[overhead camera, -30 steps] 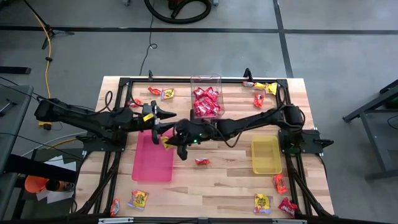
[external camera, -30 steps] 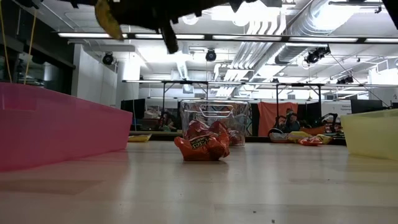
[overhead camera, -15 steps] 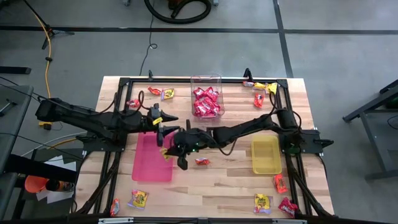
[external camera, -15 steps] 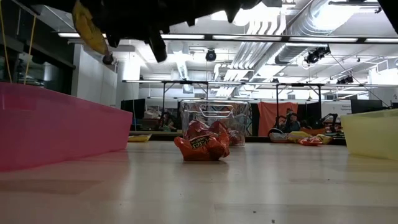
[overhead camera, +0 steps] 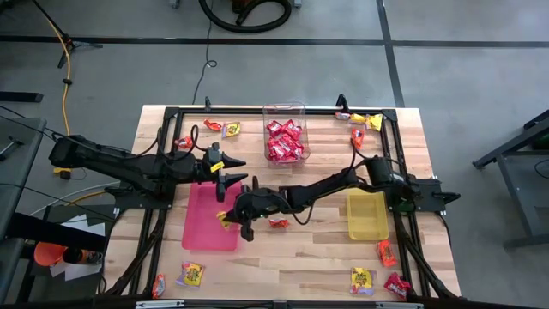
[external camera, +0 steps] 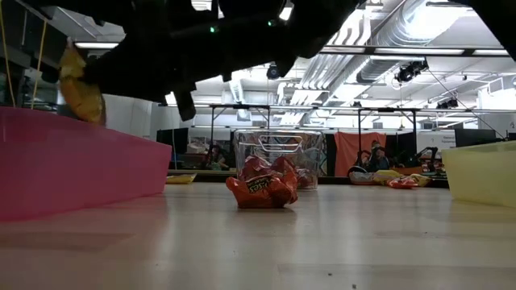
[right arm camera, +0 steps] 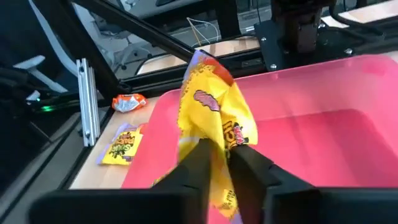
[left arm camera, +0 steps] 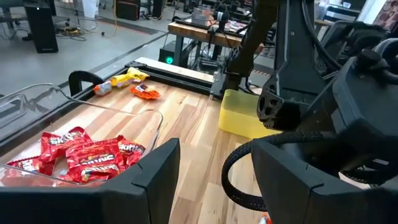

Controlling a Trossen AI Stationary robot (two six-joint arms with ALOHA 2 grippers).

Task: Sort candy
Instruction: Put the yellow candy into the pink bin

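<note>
My right gripper (overhead camera: 230,218) hangs over the right edge of the pink tray (overhead camera: 206,225), shut on a yellow candy packet (right arm camera: 214,106). In the low view the packet (external camera: 81,84) hangs just above the pink tray's wall (external camera: 72,165). My left gripper (overhead camera: 235,172) waits open above the tray's far end, nothing between its fingers (left arm camera: 155,180). An orange candy (overhead camera: 279,223) lies on the wood between the pink tray and the yellow tray (overhead camera: 367,215). Several red candies fill the clear tub (overhead camera: 285,137). My right gripper pinches the yellow packet's lower end (right arm camera: 219,144) between its two fingers (right arm camera: 198,167). The fingers come nearly level from the table's right side. The packet stands up past the fingertips, crinkled, clear of the pink tray (right arm camera: 311,112) beneath it.
Loose candies lie at the table's far left (overhead camera: 221,128), far right (overhead camera: 358,120), near left (overhead camera: 190,275) and near right (overhead camera: 377,279). The black frame rails (overhead camera: 154,215) run along both sides. Bare wood (external camera: 322,242) shows between the trays.
My right gripper has carried the yellow packet down and toward the table's left and near edges, from beside the pink tray's far right corner to just over its right edge. The packet now hangs level with the tray's wall top.
</note>
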